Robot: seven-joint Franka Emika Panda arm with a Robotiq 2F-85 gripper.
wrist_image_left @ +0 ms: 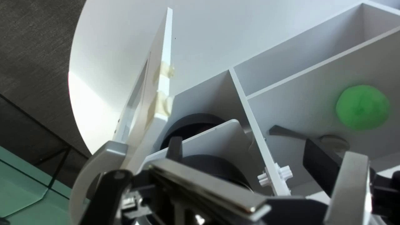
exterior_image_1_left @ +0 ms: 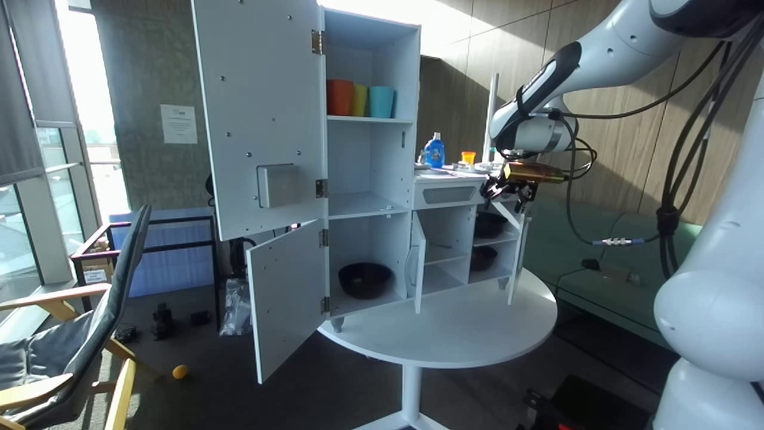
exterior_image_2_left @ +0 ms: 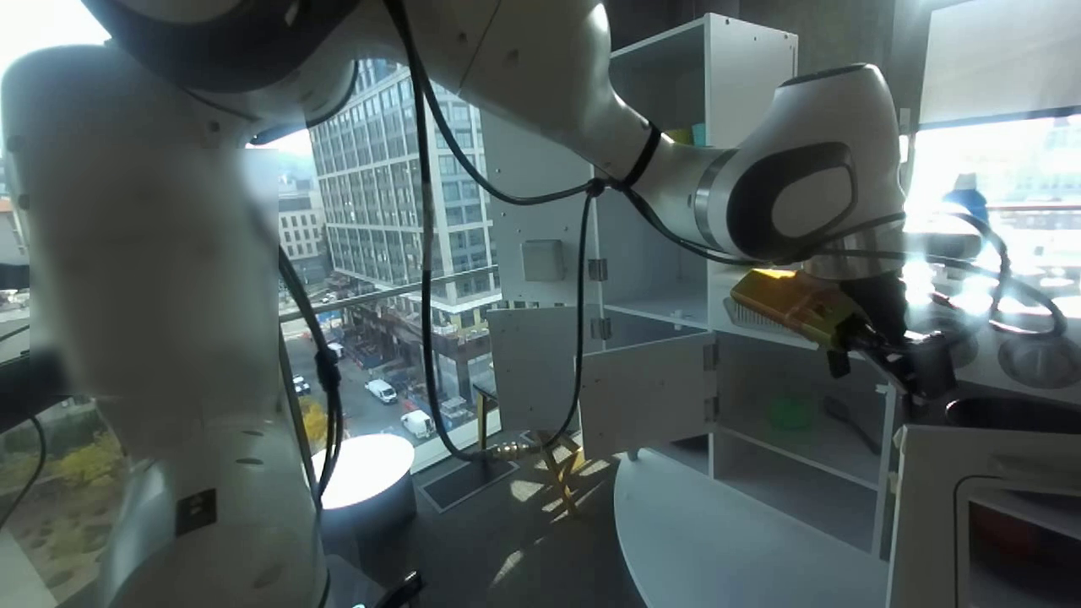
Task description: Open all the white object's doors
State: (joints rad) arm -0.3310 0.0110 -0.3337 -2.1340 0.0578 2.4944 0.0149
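The white cabinet [exterior_image_1_left: 355,155] stands on a round table. Its tall upper door [exterior_image_1_left: 256,113] and lower left door [exterior_image_1_left: 289,301] stand wide open in an exterior view. The middle door [exterior_image_1_left: 419,269] also stands open, as the other exterior angle shows [exterior_image_2_left: 646,393]. The right door [exterior_image_1_left: 519,257] with a window stands swung out from its compartment, seen in both exterior views [exterior_image_2_left: 933,507] and the wrist view [wrist_image_left: 166,47]. My gripper [exterior_image_1_left: 507,194] is open and empty by this door's top [exterior_image_2_left: 882,371]. In the wrist view [wrist_image_left: 248,157] one finger is beside the door's inner side; contact cannot be told.
The round table [exterior_image_1_left: 441,340] extends in front of the cabinet. A blue bottle [exterior_image_1_left: 435,151] and orange cup [exterior_image_1_left: 468,157] stand on the counter. Dark bowls [exterior_image_1_left: 482,258] and a green ball-like object [wrist_image_left: 362,107] are inside. A green couch [exterior_image_1_left: 621,263] is behind the arm.
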